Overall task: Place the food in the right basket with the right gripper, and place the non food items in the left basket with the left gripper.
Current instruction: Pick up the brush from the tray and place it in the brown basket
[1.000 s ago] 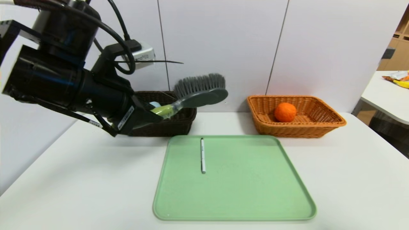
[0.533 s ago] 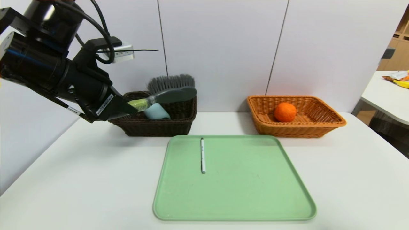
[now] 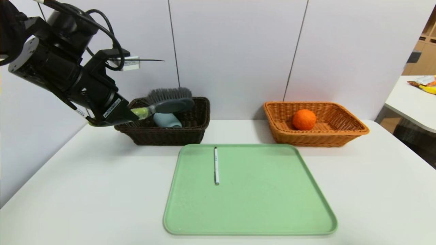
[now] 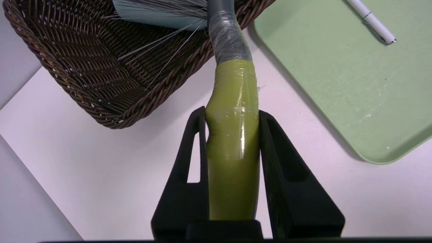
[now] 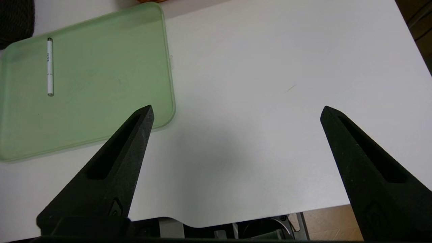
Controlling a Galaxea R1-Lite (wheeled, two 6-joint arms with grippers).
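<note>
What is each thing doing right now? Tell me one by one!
Left gripper: shut on the brush handle.
Brush: held over the dark basket.
Right gripper: open, empty.
Orange: in the orange basket.
Pen: lying on the green tray.

Two baskets (image 3: 163,131) (image 3: 315,127), one brush (image 3: 168,102), pen (image 3: 216,165), orange (image 3: 304,119).

White table (image 3: 85,177) in the foreground, backed by a pale panelled wall (image 3: 238,51) with thin dark seams. At far right, a second white table (image 3: 408,102) bearing snack packets (image 3: 424,83), with wooden shelving (image 3: 425,51) behind it.
</note>
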